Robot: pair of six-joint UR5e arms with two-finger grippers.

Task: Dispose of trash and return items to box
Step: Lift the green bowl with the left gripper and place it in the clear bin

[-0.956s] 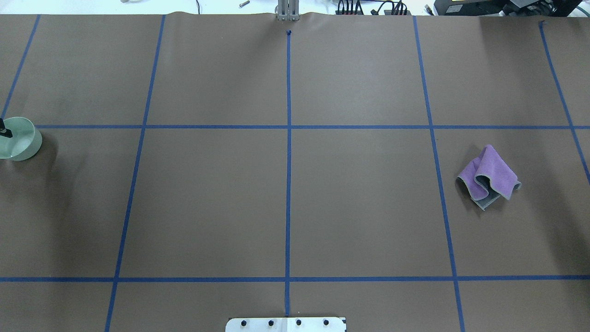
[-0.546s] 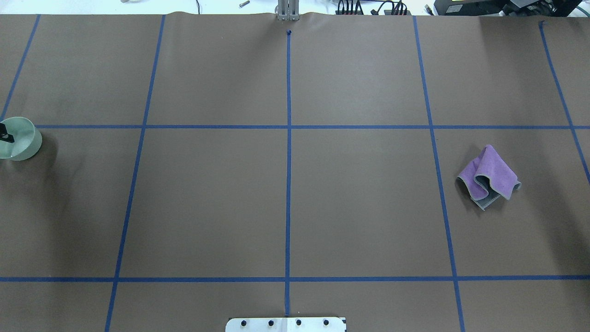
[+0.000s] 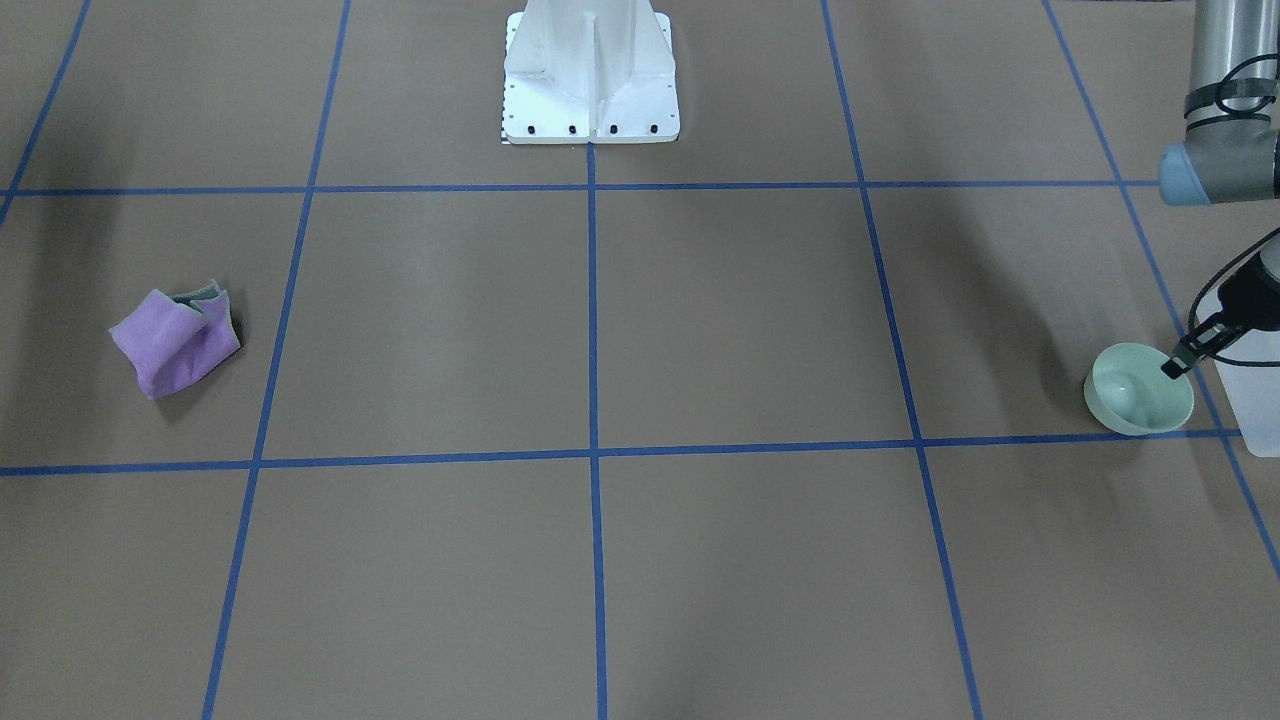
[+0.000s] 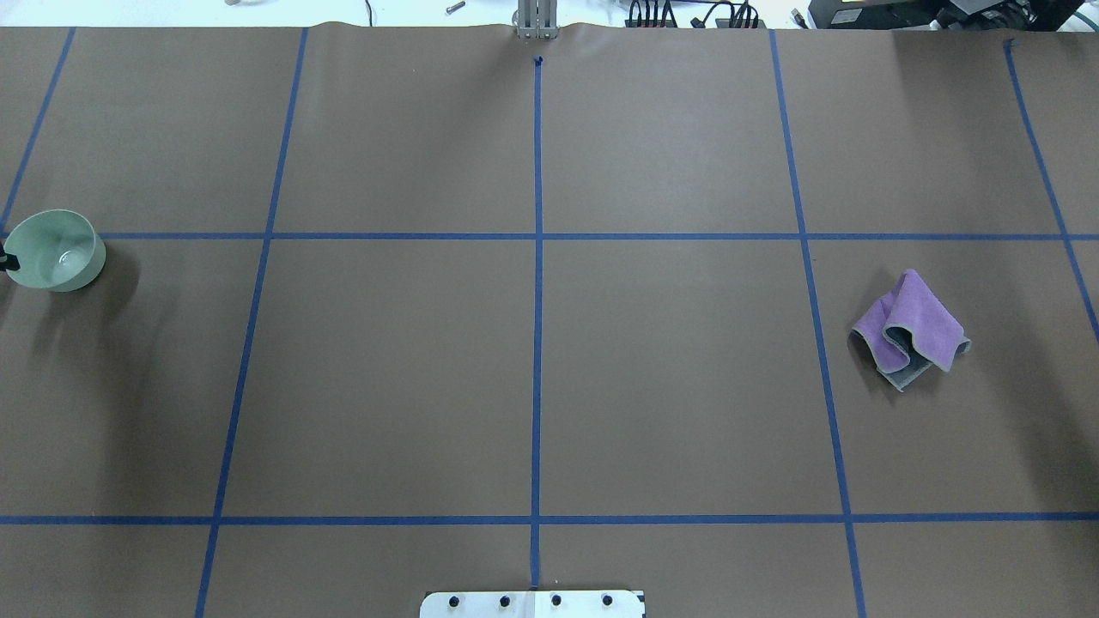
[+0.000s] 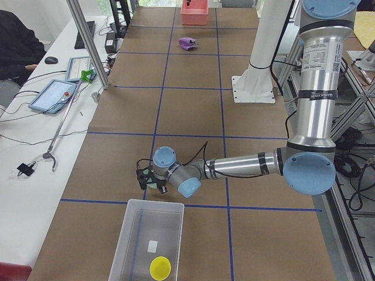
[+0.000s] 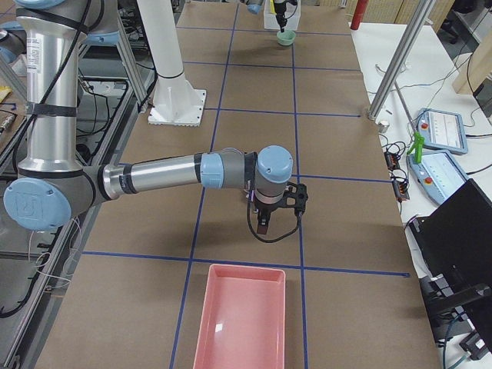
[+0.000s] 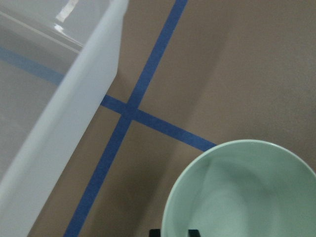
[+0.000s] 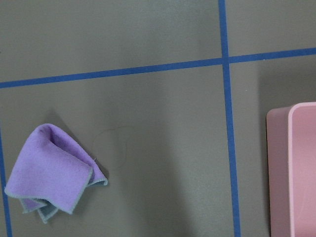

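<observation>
The brown paper-covered worktop (image 4: 670, 378) spreads before me, divided into squares by blue tape lines. My white metal pedestal (image 3: 590, 80) stands at its edge, in the middle. At the end on my left sits the translucent frosted-white plastic box (image 7: 69, 133), straight-walled and open at the top. At the opposite end, on my right, lies a pink rectangular plastic tray (image 8: 279, 168). A crumpled purple cloth with a grey edge (image 4: 912, 330) rests on the worktop on my right side, near the pink tray but apart from it.

The small round mint-green plastic bowl (image 3: 1135, 395) is outside the box, just beside its wall, close to a crossing of tape lines. It sits tilted, and I cannot tell whether its base touches the worktop. A small round yellow object (image 5: 160, 267) lies inside the box, on its floor.

My left pincer (image 3: 1175, 367) pinches the bowl by its rim, one finger inside the bowl and one outside. My right pincer (image 6: 263, 223) hangs above the worktop near the pink tray, holding nothing that I can see; I cannot tell whether it is spread or pressed together.
</observation>
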